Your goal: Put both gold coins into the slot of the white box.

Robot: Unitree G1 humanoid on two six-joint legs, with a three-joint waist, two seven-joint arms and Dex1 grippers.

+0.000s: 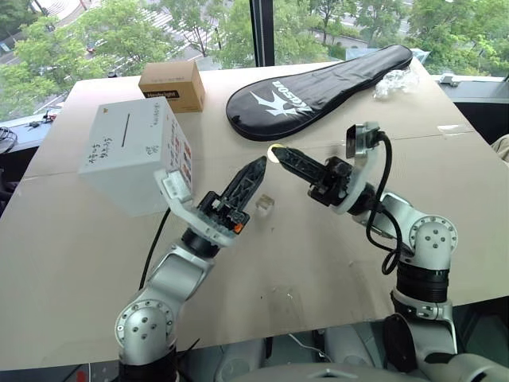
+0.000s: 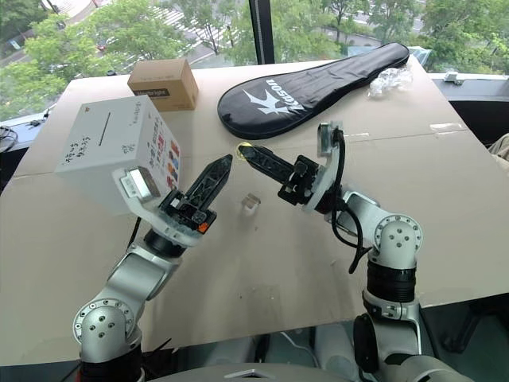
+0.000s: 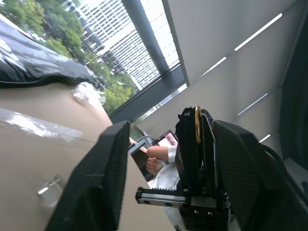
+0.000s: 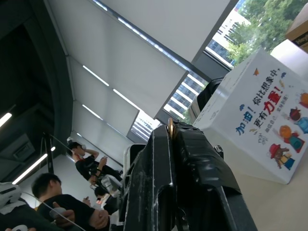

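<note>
The white box (image 1: 127, 155) stands on the left of the table, its thin dark slot (image 1: 126, 131) on the top face. My right gripper (image 1: 278, 153) is raised over the table's middle, shut on a gold coin (image 1: 273, 150) that shows edge-on between its tips (image 4: 170, 126). My left gripper (image 1: 256, 167) is lifted just left of it, open, its fingers (image 3: 96, 183) standing apart with the right gripper's tips and the coin (image 3: 197, 124) seen between them. A small block, clear and glassy, lies on the table below both grippers.
A brown cardboard box (image 1: 172, 86) sits behind the white box. A black racket cover (image 1: 318, 79) lies across the back, with a wad of clear plastic (image 1: 395, 82) at its far right. People show in the room behind (image 4: 82, 163).
</note>
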